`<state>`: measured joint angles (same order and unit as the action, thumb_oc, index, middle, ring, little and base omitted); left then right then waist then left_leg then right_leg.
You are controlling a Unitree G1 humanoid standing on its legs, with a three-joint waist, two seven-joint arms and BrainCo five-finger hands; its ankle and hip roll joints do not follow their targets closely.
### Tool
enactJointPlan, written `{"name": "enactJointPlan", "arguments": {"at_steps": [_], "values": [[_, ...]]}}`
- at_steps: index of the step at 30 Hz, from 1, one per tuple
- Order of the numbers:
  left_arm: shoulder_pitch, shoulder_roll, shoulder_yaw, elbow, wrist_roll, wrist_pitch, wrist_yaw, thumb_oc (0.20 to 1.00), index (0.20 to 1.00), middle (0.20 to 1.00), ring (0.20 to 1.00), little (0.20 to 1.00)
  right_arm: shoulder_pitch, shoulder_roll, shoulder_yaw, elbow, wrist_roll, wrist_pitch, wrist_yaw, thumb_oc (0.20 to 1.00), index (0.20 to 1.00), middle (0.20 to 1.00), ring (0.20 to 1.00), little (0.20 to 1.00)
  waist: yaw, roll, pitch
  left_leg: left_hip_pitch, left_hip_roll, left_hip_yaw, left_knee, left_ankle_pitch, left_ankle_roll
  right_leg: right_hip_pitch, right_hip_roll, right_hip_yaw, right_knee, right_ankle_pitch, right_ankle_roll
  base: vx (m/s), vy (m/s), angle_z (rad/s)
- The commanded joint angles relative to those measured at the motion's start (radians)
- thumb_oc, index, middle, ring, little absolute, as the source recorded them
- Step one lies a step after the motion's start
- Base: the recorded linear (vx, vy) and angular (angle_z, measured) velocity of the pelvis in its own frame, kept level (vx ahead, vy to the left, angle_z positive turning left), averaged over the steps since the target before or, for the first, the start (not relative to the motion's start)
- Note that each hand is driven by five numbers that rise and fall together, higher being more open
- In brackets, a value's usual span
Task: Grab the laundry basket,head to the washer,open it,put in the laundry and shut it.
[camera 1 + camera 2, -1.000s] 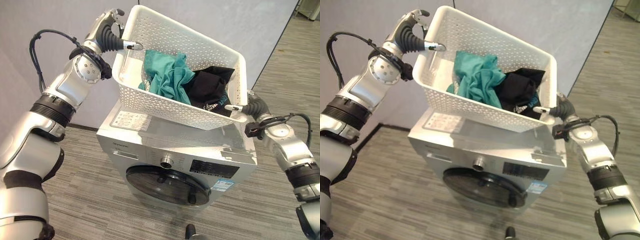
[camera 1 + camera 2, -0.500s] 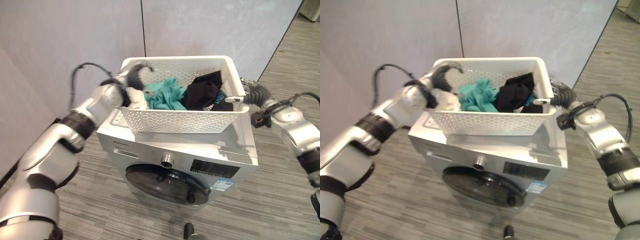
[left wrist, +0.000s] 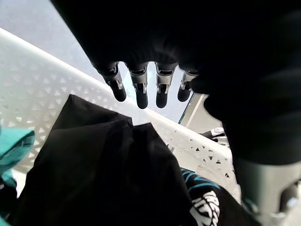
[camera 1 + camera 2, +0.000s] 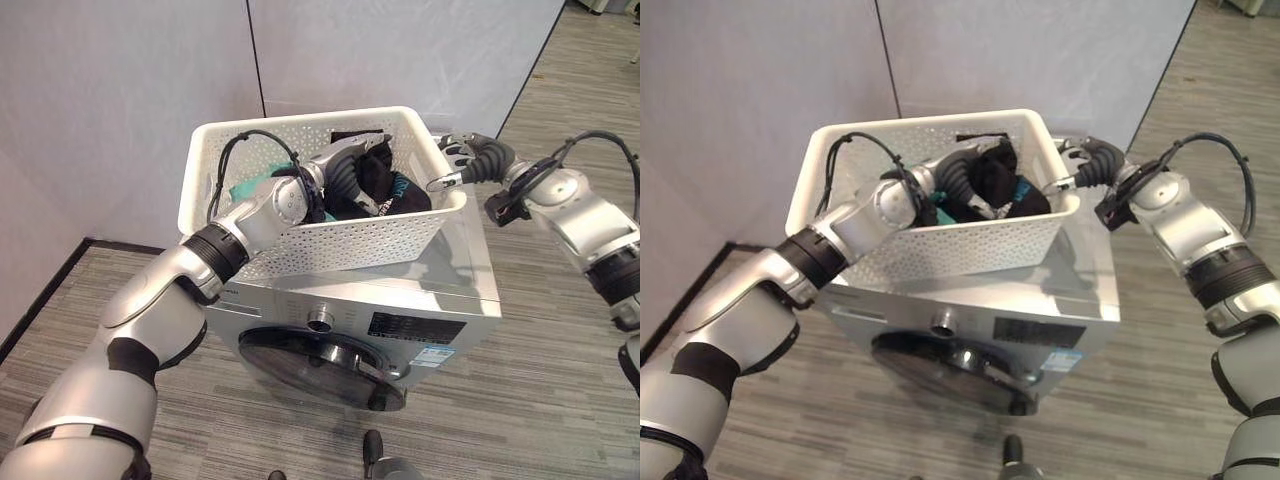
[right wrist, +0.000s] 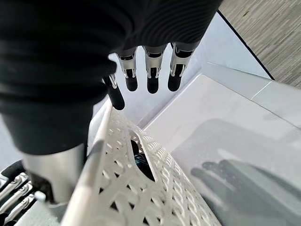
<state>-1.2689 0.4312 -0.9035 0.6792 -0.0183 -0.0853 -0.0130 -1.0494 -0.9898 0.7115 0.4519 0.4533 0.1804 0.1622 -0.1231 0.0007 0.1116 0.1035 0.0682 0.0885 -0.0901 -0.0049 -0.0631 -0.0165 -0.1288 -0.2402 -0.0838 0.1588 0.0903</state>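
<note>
Sat on top of the washer [image 4: 400, 300], toward its back edge and overhanging the left side: the white perforated laundry basket [image 4: 330, 240], upright. Held inside it: a black garment [image 3: 103, 174] and a teal garment [image 3: 11, 146], the black one lying toward the basket's right end, with a patch of teal and white print at one edge. Reached into the basket from the front-left corner: the left hand [image 4: 362, 160], poised just above the black garment with fingers [image 3: 141, 92] straight and spread, gripping nothing. Positioned at the basket's right end, by the rim: the right hand [image 4: 455, 165], fingers [image 5: 150, 77] straight and relaxed outside the basket wall above the washer top, thumb apparently at the rim, though impossible to tell whether touching it. Ajar below: the round dark door [image 4: 320, 365] on the washer's front. Stood behind the washer: pale wall panels [image 4: 130, 90].
</note>
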Motion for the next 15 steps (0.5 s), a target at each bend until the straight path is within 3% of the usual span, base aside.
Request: {"name": "enactJointPlan", "arguments": {"at_steps": [1,7,13,15], "values": [[-0.014,-0.004,-0.005,0.059,0.024,-0.045,0.048,1.000,1.000,1.000,1.000,1.000,-0.216,-0.050,0.012,0.019,-0.019,-0.096,0.000,1.000,1.000,1.000,1.000,1.000,0.026,0.010,0.028,-0.002,-0.001,0.036,0.003,-0.049,0.035,0.001,-0.048,-0.011,0.179,-0.183,0.074,0.00,0.000,0.00],[-0.018,0.019,0.005,0.047,0.022,-0.058,0.054,1.000,1.000,1.000,1.000,1.000,-0.222,-0.090,0.009,0.028,-0.018,-0.108,0.004,1.000,1.000,1.000,1.000,1.000,0.023,0.016,0.018,0.001,-0.002,0.036,0.003,-0.050,0.032,0.008,-0.052,-0.020,0.181,-0.182,0.076,0.00,0.002,0.04],[0.000,0.062,0.029,0.015,0.026,-0.071,0.047,1.000,1.000,1.000,1.000,1.000,-0.229,-0.284,0.012,-0.016,-0.013,-0.117,0.030,1.000,1.000,1.000,1.000,1.000,0.009,0.009,0.001,0.011,-0.004,0.036,0.003,-0.053,0.028,0.019,-0.059,-0.029,0.196,-0.183,0.081,0.00,0.009,0.09],[0.009,0.086,0.053,0.017,0.011,-0.075,0.049,1.000,1.000,1.000,1.000,1.000,-0.219,-0.344,-0.034,0.002,0.010,-0.129,0.005,1.000,1.000,1.000,1.000,1.000,0.004,0.008,-0.007,0.017,-0.003,0.040,0.003,-0.056,0.028,0.024,-0.060,-0.029,0.198,-0.183,0.083,0.00,0.003,-0.02]]}}
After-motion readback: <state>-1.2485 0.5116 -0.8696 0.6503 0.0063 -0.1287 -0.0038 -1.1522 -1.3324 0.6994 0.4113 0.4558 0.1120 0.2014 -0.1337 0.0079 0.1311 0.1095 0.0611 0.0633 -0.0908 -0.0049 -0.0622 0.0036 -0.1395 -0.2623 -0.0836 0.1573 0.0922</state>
